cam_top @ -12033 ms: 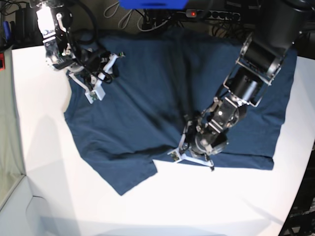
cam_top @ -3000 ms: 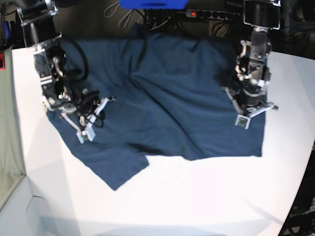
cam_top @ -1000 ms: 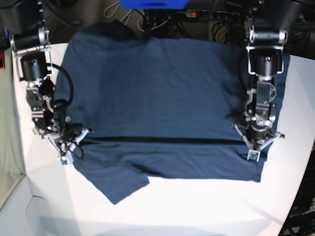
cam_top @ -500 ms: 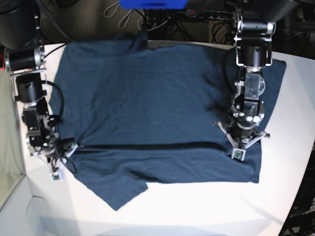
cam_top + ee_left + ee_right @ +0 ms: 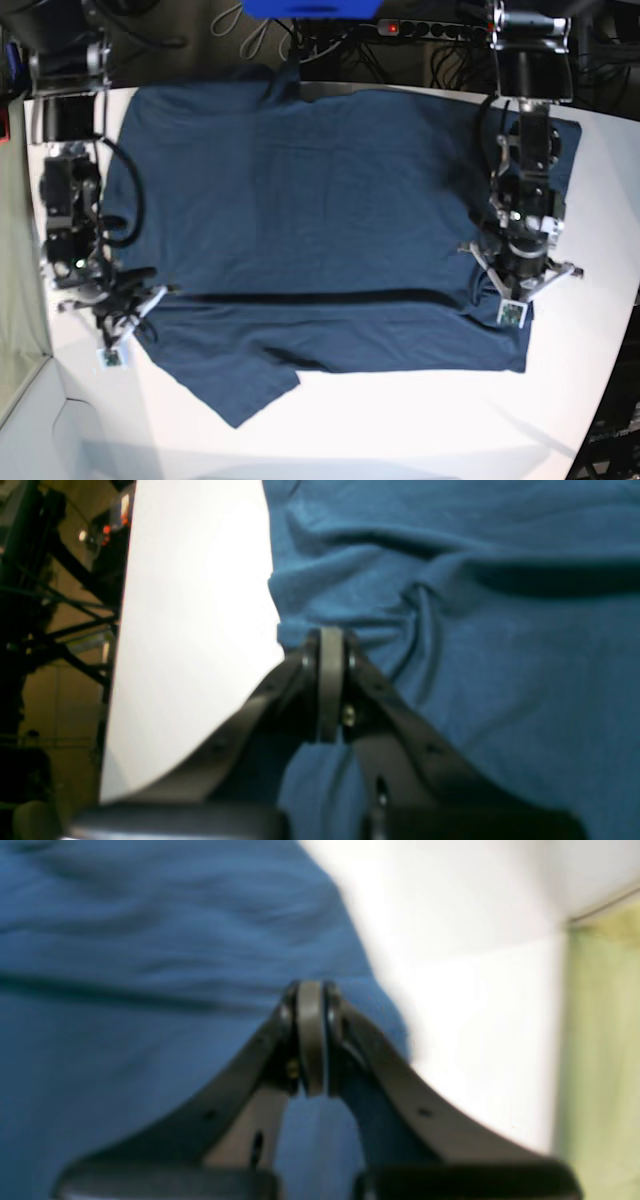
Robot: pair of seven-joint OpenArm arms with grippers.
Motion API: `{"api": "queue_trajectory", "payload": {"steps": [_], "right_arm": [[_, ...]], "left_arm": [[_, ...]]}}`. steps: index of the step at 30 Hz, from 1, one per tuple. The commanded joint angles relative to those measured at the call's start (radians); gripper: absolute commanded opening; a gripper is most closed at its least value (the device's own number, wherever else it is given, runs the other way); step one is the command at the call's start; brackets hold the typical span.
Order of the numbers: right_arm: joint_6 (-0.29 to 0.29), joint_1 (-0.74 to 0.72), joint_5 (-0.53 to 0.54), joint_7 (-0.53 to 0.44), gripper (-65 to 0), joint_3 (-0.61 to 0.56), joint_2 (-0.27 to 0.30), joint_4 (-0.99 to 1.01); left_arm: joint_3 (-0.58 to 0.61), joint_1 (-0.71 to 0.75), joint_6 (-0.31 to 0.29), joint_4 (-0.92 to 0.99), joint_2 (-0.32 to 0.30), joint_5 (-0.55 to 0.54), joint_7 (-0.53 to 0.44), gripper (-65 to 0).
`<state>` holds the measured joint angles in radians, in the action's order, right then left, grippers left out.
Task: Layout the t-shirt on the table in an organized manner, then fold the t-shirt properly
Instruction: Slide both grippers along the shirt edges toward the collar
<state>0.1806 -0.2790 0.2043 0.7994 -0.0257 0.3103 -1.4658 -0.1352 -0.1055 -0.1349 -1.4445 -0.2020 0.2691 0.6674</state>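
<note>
i see both claws pinched tight on the t-shirt (image 5: 320, 200) edges: left claw (image 5: 330, 640), right claw (image 5: 310, 990). right wrist view is blurred; the far collar is cut off past the worktop (image 5: 400, 420).

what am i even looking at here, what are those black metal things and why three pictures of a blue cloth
It is a robot with two arms, seen by three cameras. The base view looks down from above on a white table with a dark blue t-shirt spread across it. The other two pictures come from small cameras mounted on each wrist, so they show the cloth up close. The black forked parts are the robot's hands. The left hand is pinched shut on one side edge of the shirt, and the right hand is pinched shut on the opposite edge. A dark crease runs across the shirt between them.
</note>
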Motion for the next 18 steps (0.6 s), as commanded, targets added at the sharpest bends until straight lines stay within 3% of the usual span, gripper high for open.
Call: {"api": "queue_trajectory", "payload": {"steps": [1, 7, 18], "right_arm": [[-0.003, 0.021, -0.006, 0.004, -65.0, 0.023, -0.001, -0.031], [-0.003, 0.143, -0.006, -0.008, -65.0, 0.04, -0.064, -0.037], [-0.003, 0.062, -0.006, -0.174, -65.0, 0.036, -0.013, 0.277]], "left_arm": [[-0.004, 0.014, 0.008, -0.008, -0.014, 0.008, -0.001, -65.0], [-0.004, 0.137, 0.008, -0.003, -0.047, 0.003, -0.007, -65.0], [-0.005, 0.324, 0.008, -0.083, -0.049, 0.009, 0.002, -65.0]]}}
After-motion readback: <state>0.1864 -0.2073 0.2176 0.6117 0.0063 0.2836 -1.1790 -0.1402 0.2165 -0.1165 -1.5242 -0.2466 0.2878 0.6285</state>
